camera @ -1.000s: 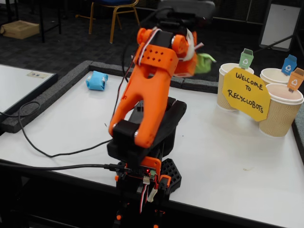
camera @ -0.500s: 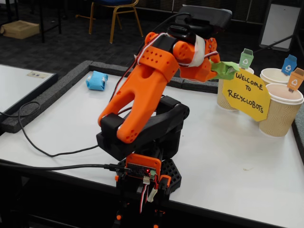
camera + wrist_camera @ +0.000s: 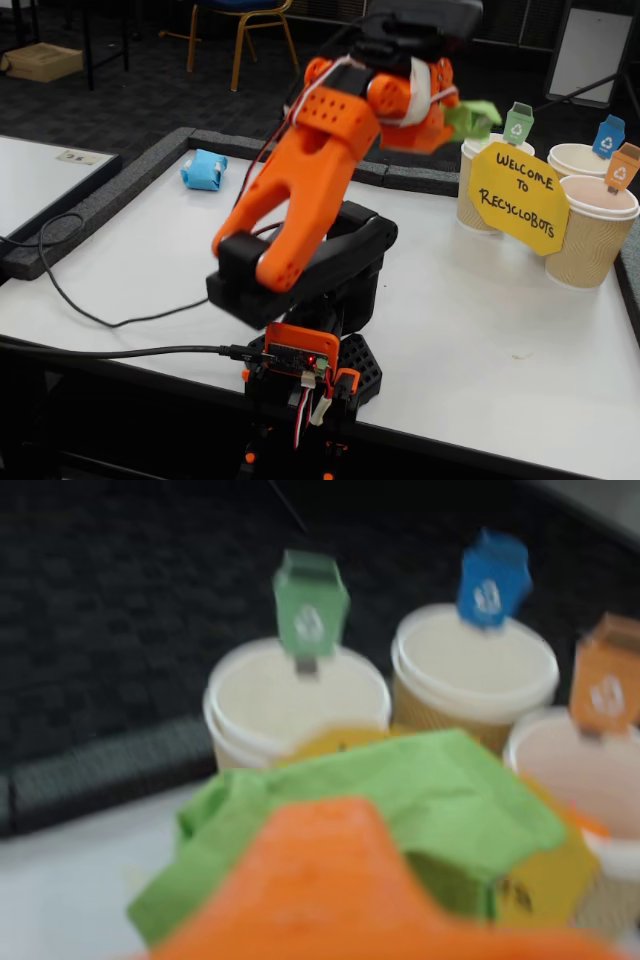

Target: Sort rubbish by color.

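I have the gripper [image 3: 455,122] up in the air, closed on the green wad [image 3: 473,117], which sticks out from its tip toward the cups in the fixed view. In the wrist view the same green wad [image 3: 400,810] fills the lower middle of the frame, with an orange finger [image 3: 320,880] lying across its near side. That view is blurred, so I can't make out the other finger; the hold looks firm, as far as I can tell.

Beyond the wad in the wrist view stand three paper cups. The green-tag cup [image 3: 295,705] is on the left, the blue-tag cup [image 3: 475,665] is in the middle and farther back, and the orange-tag cup [image 3: 600,780] is at the right edge. The wad hangs in front of them, nearest the green-tag cup, and above table level.

In the fixed view the yellow sign [image 3: 518,195] leans against the front of the cups, and the wad is above its upper left corner, close to the rim of the green-tag cup [image 3: 478,150].

The blue wad [image 3: 204,169] lies on the white table [image 3: 480,340] near the far left corner, well apart from the arm.
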`<state>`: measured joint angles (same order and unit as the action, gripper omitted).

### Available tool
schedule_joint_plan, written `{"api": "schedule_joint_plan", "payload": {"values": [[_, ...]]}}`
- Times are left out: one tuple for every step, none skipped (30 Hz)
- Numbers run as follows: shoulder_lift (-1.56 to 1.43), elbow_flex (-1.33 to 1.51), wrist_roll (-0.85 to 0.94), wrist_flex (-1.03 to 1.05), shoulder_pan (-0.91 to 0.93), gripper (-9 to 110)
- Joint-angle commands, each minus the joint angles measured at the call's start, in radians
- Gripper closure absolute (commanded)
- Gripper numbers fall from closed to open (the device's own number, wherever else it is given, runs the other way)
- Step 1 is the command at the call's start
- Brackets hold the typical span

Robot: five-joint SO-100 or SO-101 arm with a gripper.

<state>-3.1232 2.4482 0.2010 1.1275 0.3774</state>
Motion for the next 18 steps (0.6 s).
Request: {"api": "schedule_joint_plan", "payload": {"values": [[0.290,-0.285,-0.005,-0.109,-0.011,101],[0.351,-0.321,-0.005,-0.138,-0.006,101],[0.411,-0.356,-0.005,-0.164,-0.002,101],[0.472,-0.394,-0.003,-0.184,0.000,101],[0.529,-0.431,-0.003,-0.204,0.002,101],[0.584,-0.471,0.008,-0.215,0.002,101],[0.644,-0.514,0.015,-0.218,0.000,101],[0.704,-0.560,0.017,-0.218,0.000,101],[0.762,-0.604,0.023,-0.218,-0.003,101],[0.818,-0.649,0.025,-0.219,-0.003,101],[0.867,-0.689,0.025,-0.219,-0.006,101],[0.916,-0.727,0.029,-0.219,-0.009,101],[0.957,-0.762,0.031,-0.219,-0.015,101],[0.994,-0.795,0.034,-0.218,-0.023,101],[1.026,-0.824,0.034,-0.216,-0.029,101],[1.057,-0.851,0.035,-0.216,-0.037,101],[1.086,-0.877,0.035,-0.216,-0.041,100],[1.114,-0.902,0.035,-0.215,-0.046,100]]}}
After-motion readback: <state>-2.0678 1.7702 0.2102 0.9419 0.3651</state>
